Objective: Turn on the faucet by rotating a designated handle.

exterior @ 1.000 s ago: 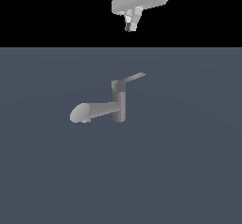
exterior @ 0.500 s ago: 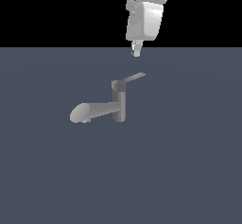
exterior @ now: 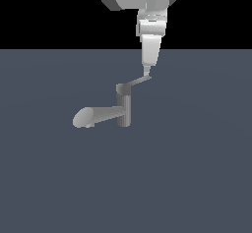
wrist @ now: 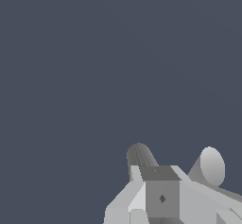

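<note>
Reaching down from above, the gripper (exterior: pixel 146 70) tapers to a narrow tip that meets the outer end of the handle (exterior: pixel 138 82), a thin pale lever slanting up toward the exterior view's right from the dark cap on the faucet (exterior: pixel 123 110). Its fingers look pressed together in that view, with no gap showing, though whether they are fully closed cannot be told. The faucet stands on the grey floor (exterior: pixel 197 168), its thick rounded spout (exterior: pixel 91 116) pointing toward the exterior view's left. The wrist view shows the post top (wrist: pixel 140 156) and the spout's end beside the gripper body.
</note>
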Controlling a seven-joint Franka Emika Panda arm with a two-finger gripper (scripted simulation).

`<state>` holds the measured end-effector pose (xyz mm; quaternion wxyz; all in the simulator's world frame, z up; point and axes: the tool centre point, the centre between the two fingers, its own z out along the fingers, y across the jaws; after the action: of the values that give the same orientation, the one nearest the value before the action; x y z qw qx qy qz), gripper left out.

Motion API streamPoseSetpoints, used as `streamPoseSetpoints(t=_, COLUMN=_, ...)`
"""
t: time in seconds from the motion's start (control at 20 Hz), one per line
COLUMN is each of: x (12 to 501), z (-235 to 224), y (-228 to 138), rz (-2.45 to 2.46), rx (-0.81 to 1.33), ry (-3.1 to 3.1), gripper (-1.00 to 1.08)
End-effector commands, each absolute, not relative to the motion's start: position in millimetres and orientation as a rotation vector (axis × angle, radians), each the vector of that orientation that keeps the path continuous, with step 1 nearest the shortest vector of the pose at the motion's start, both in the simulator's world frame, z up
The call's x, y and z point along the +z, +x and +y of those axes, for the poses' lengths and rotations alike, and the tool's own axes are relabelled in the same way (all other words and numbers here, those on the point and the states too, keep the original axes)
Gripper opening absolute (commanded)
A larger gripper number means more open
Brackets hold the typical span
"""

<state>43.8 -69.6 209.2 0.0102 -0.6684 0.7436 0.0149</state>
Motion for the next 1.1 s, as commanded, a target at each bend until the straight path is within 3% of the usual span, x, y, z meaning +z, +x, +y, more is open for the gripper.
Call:
streamPoseSetpoints(t=0.0, x=199, z=-74, y=48, rz=2.377, rx=0.030, ry=-2.034, gripper=-1.00)
streamPoseSetpoints(t=0.7, x=182, z=-82, y=54, rz=2.464, rx=0.001, ry=-1.949, gripper=-1.00)
streamPoseSetpoints(t=1.05, x=182, z=-79, y=35, rz=2.464, rx=0.001, ry=-1.949, gripper=-1.00)
